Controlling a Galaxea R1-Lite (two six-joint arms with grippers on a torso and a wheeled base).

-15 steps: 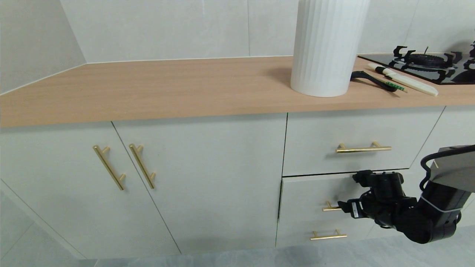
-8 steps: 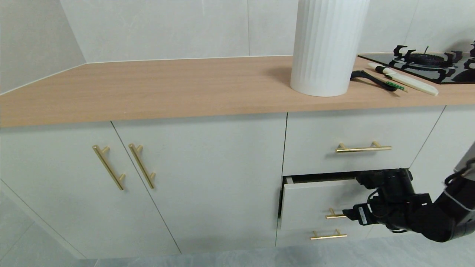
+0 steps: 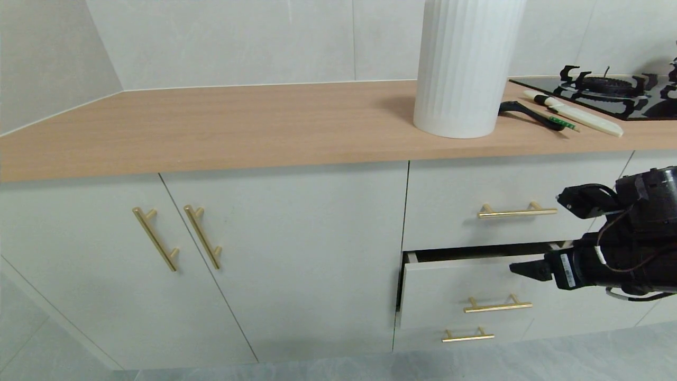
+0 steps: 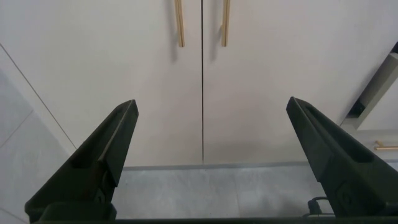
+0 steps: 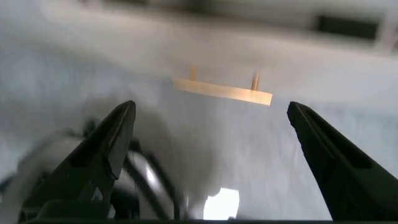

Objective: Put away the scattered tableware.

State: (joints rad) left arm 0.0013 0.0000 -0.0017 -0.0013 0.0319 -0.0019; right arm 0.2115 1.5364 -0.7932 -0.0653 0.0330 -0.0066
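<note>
Looking across the wooden table (image 3: 238, 121), we are seeing three pieces lying at its far right, between a tall white ribbed container (image 3: 460, 69) and a black gas hob (image 3: 608, 90). They are a black-handled utensil (image 3: 529, 112) just beside the container's foot, a thin green-patterned stick (image 3: 564, 123), and a long cream utensil (image 3: 582, 115) lying along the hob's edge. We are not managing to tell what kind each piece is.

Below the table, the middle drawer (image 3: 455, 283) is standing a little way open, showing a dark gap above its front. Its gold bar handle (image 3: 497, 305) is free. The top drawer (image 3: 476, 185) is sitting shut.

We are holding our right pincer (image 3: 550, 235) in front of these drawers, to the right of the middle drawer's handle, with its fingers spread wide and nothing between them. The lower fingertip is showing against the upper edge of the middle drawer's front, and we cannot tell whether it is touching. In the right wrist view the right pincer is framing a blurred gold handle (image 5: 222, 90).

Our left pincer (image 4: 208, 162) is also gaping wide and empty, facing the two cabinet doors (image 4: 124, 74) above the grey floor (image 4: 205, 193).
</note>
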